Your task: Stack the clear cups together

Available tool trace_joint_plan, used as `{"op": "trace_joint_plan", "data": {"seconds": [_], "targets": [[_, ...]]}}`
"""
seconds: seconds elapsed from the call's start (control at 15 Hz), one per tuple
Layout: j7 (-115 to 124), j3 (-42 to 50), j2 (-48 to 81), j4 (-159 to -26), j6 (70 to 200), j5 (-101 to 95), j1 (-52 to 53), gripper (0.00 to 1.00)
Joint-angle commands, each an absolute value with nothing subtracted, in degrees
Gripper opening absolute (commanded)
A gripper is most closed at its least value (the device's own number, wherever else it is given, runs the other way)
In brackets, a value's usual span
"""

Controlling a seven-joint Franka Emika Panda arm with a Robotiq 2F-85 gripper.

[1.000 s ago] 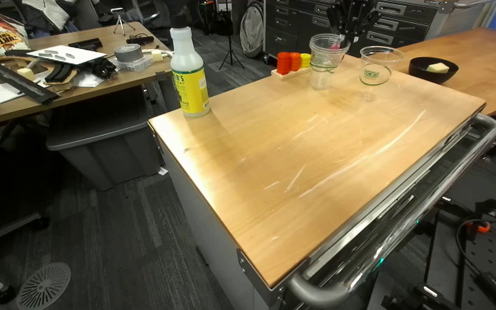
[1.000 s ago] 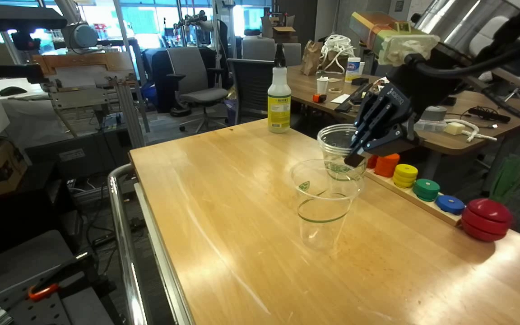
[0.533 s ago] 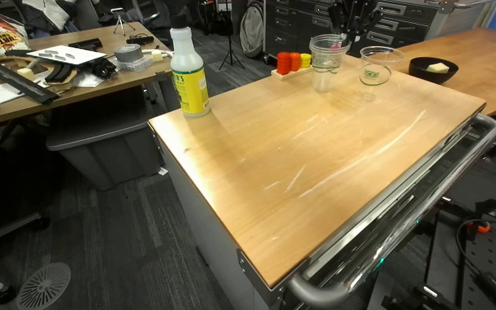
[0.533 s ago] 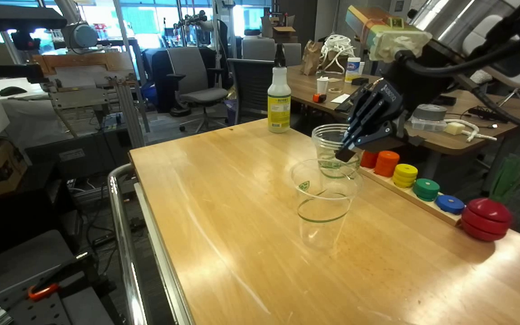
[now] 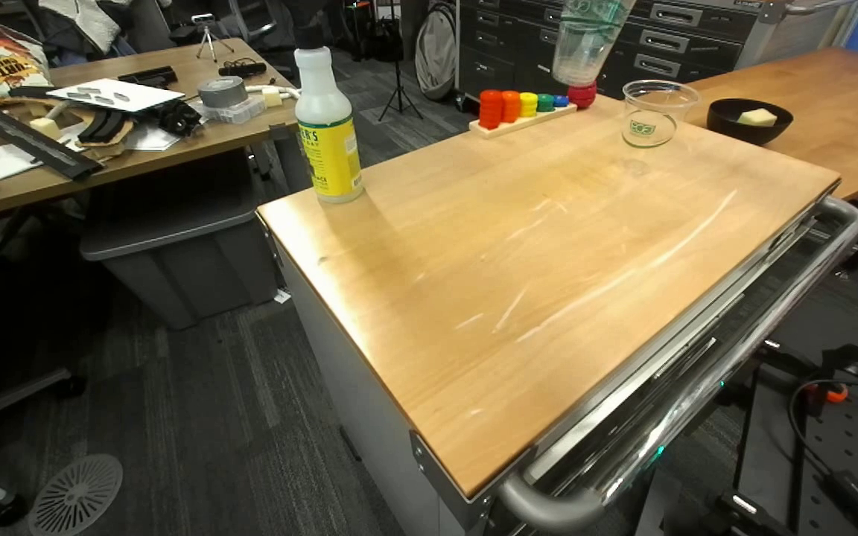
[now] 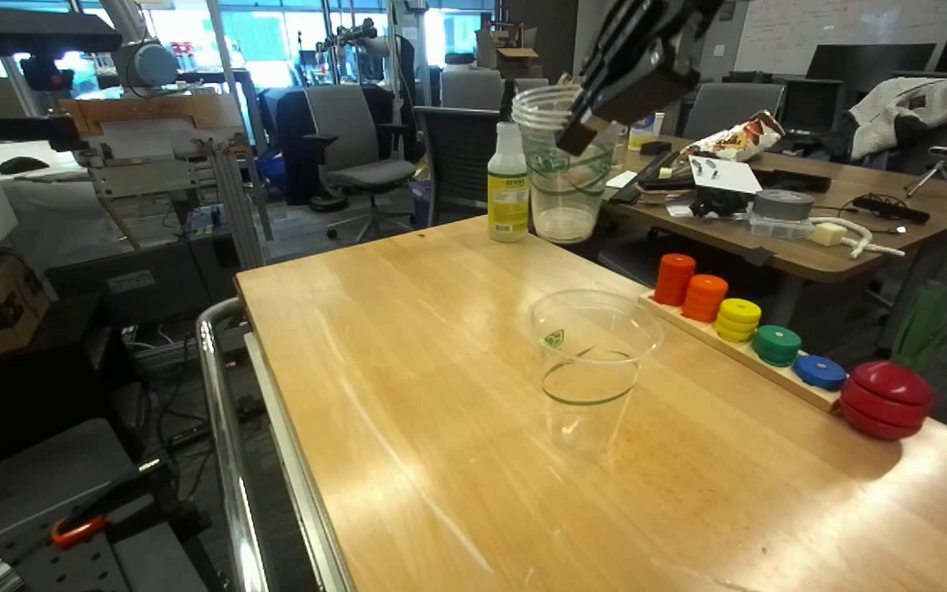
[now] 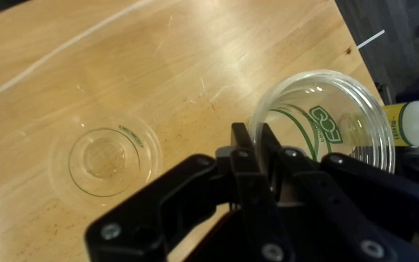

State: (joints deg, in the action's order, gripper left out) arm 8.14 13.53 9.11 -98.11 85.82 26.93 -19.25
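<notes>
Between tool (image 7: 253, 130) fingers (image 7: 239, 135), side of cups (image 7: 326, 125)

- cup stack (image 5: 587, 46)?
- top edge cuts off its rims in an exterior view. clear rims overlap, can't count cups.
- gripper (image 7: 253, 134)?
- blurred in wrist view, cut by bottom edge, covers part of the stack's near side.
- lone cup (image 7: 104, 160), left?
- smeared there, rim hard to trace.
- spray bottle (image 7: 418, 123)?
- cut at right, base blurs behind the stack.
- pale bit (image 5: 757, 117), dark bowl (image 5: 740, 134), far right?
- too small to name.
</notes>
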Motion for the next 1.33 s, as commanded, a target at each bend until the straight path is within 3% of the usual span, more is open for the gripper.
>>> {"op": "trace_joint_plan", "data": {"seconds": [0.0, 0.4, 1.27], "targets": [[9.91, 15.17, -3.1, -106.91, 84.35, 21.47, -18.28, 0.03], [10.74, 17.11, -9.5, -112.78, 86.23, 17.54, -19.28, 0.03], [11.25, 20.61, -0.33, -112.27, 93.83, 19.47, -20.1, 0.03]]}}
